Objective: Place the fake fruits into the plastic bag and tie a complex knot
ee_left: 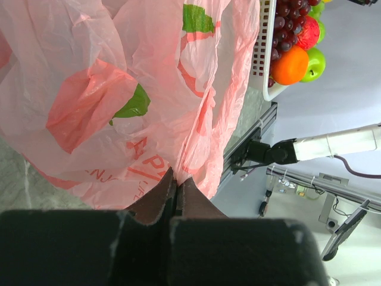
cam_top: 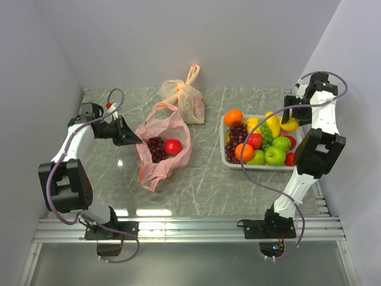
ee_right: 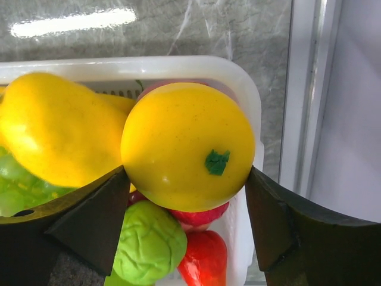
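Two-arm job: left gripper (ee_left: 174, 192) pinched shut on bag (ee_left: 83, 71); right gripper (ee_right: 186, 174) straddles glossy yellow fruit (ee_right: 178, 134), hold unclear; it could squirt out

Landmark: white basket (cam_top: 222, 128) on the marble table (cam_top: 208, 179), heaped with fake fruits (cam_top: 262, 148): oranges, green apples, grapes, yellow pieces. Left of the basket: plastic bag (cam_top: 156, 174), mouth open, with a grape bunch (cam_top: 156, 148) and a red fruit (cam_top: 172, 146) inside. On the bag's edge farthest from the basket: left gripper (cam_top: 134, 139). Beyond the basket's far left corner: pale orange bag (cam_top: 186, 102), handles tied upright. Over the basket's far right corner: right gripper (cam_top: 290, 116), at a yellow fruit (cam_top: 290, 126).
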